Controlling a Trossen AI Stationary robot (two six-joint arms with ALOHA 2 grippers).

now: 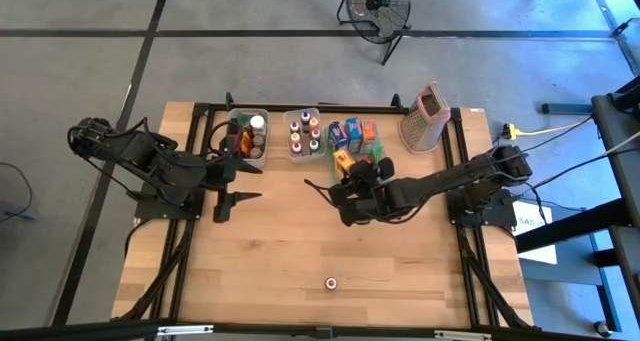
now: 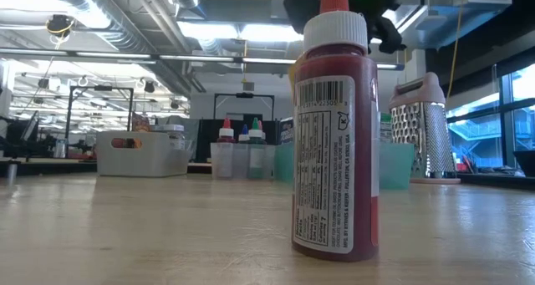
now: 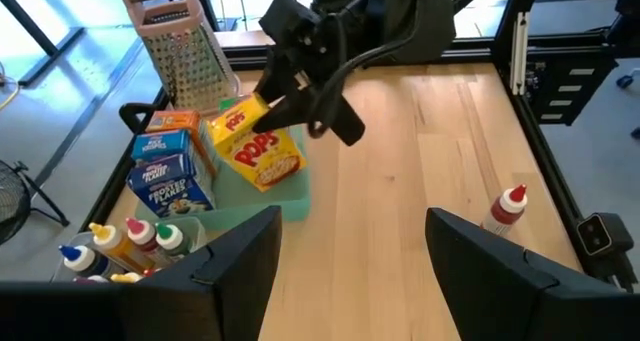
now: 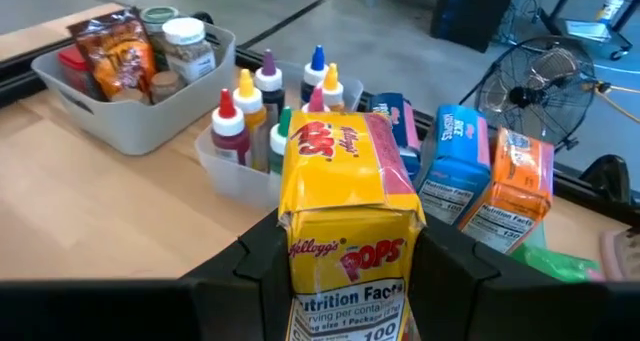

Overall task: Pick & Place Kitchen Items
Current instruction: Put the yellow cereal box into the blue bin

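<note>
Clamping the yellow cereal box (image 4: 350, 221) in my right gripper (image 1: 345, 177) above the green tray (image 3: 285, 193), I judge the task midway: a red bottle (image 1: 331, 282) stands alone near the table's front edge, while my left gripper (image 1: 240, 194) waits open.

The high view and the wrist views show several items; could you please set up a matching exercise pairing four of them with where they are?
Things:
1. yellow cereal carton
2. red bottle
3. box grater
4. left gripper

Places:
A. alone on the near part of the table
B. between the right gripper's fingers
C. far right corner of the table
D. open above bare wood, by the bins

Pairs: 1-B, 2-A, 3-C, 4-D
</note>
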